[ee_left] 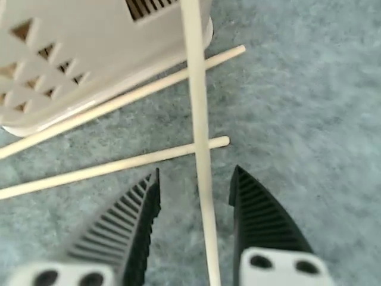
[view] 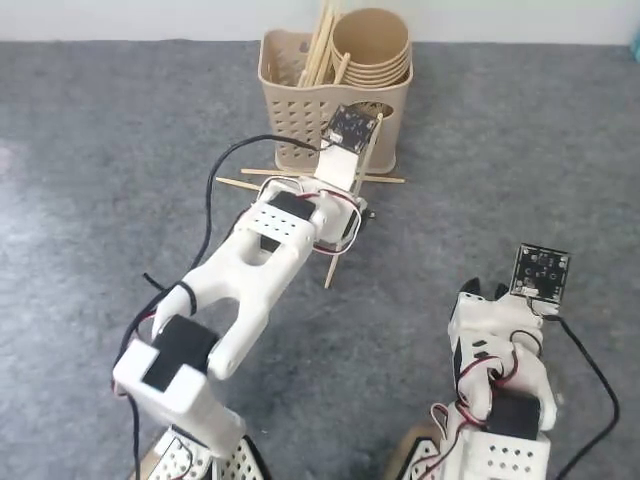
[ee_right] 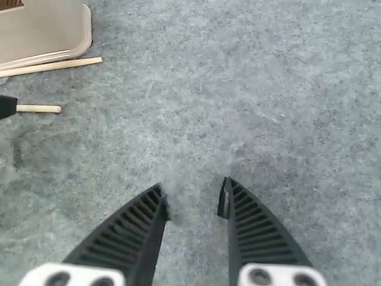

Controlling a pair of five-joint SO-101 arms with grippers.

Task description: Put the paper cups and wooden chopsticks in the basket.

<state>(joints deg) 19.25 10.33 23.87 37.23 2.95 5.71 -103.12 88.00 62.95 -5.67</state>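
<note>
Grey tabletop point(view: 520, 150): your left pincer point(ee_left: 196, 171) sits released astride 1 chopstick point(ee_left: 193, 89) beside the basket point(view: 290, 120) holding the paper cups point(view: 370, 45). 2 more chopsticks point(ee_left: 119, 165) lie at its foot. Your right pincer point(ee_right: 191, 187) is released too.

L claw point(ee_left: 196, 173) spread, far fwd, low | R claw point(ee_right: 193, 183) spread, tucked back, low

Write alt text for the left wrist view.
The open left gripper straddles one wooden chopstick, which crosses over two other chopsticks lying on the grey mat beside the beige basket.
</note>
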